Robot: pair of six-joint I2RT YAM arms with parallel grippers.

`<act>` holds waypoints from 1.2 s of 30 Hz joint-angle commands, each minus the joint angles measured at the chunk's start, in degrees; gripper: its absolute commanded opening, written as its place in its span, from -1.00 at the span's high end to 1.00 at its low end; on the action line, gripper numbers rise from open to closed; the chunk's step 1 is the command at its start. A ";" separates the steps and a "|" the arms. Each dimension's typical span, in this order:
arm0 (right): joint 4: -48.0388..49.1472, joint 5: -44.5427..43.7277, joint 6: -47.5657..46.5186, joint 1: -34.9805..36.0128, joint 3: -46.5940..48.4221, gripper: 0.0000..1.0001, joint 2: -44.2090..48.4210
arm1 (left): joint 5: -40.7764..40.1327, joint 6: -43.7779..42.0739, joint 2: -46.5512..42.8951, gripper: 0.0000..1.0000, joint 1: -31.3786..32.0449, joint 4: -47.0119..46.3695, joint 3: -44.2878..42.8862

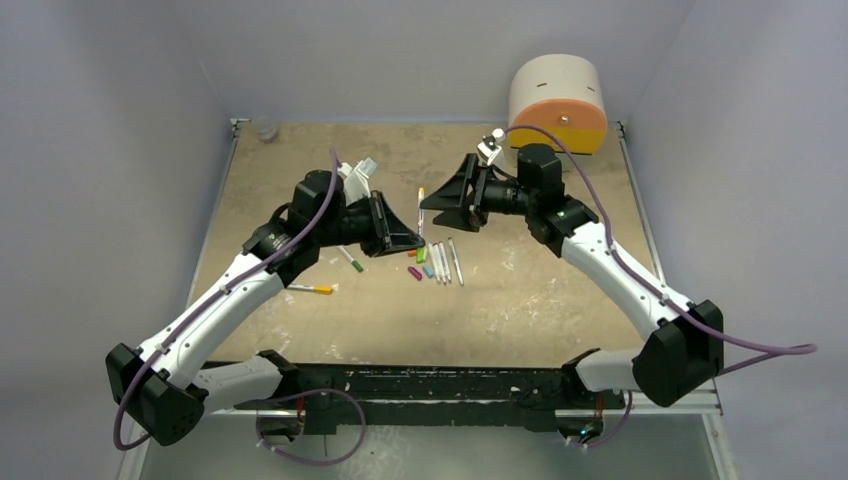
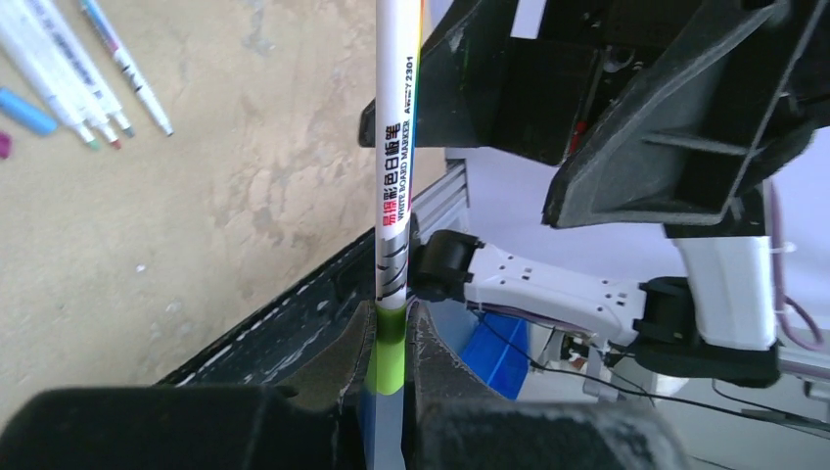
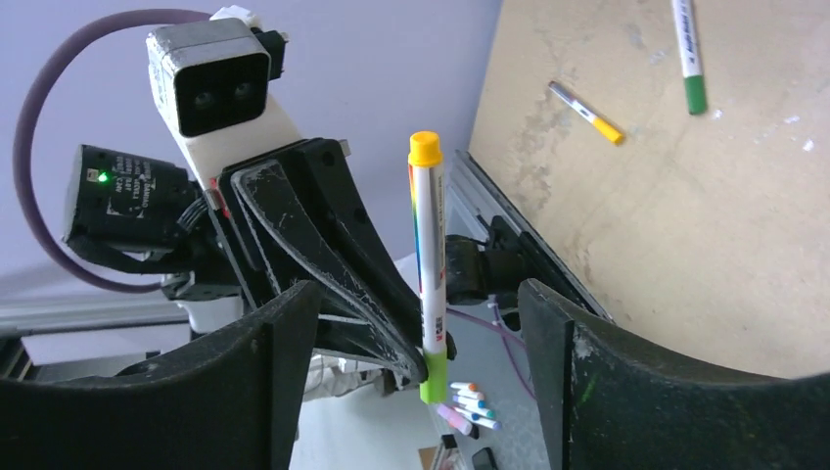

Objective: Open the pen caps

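Left pincer (image 2: 391,338) clenched on the green end of a slim white marker pen (image 3: 428,255), the released right pincer (image 3: 421,299) should grip the pen's white barrel squarely, pulling straight.

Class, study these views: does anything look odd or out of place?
The pen clamped in the left gripper is green at its gripped end but yellow at its free end, a mismatch. Loose caps lie scattered beside the uncapped pens. Nothing looks spilled or broken.
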State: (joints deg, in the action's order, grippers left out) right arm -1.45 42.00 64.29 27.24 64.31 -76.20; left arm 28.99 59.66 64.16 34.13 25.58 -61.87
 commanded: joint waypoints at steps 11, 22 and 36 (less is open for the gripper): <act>4.70 6.90 -0.58 0.02 4.14 0.12 -2.08 | -0.95 6.24 1.93 1.00 -0.05 -13.09 -1.31; 6.14 8.08 -0.51 0.08 2.27 0.82 -1.84 | -1.71 5.13 3.77 0.87 -0.03 -10.80 -2.02; 10.16 8.68 3.25 0.09 1.13 1.00 -3.44 | -2.71 1.99 5.12 0.48 -0.03 -8.38 -2.21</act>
State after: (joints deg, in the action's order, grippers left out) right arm 3.14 47.75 64.75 27.00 65.10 -79.57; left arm 27.73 64.29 68.49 34.13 16.36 -62.54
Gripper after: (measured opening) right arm 0.097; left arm 0.247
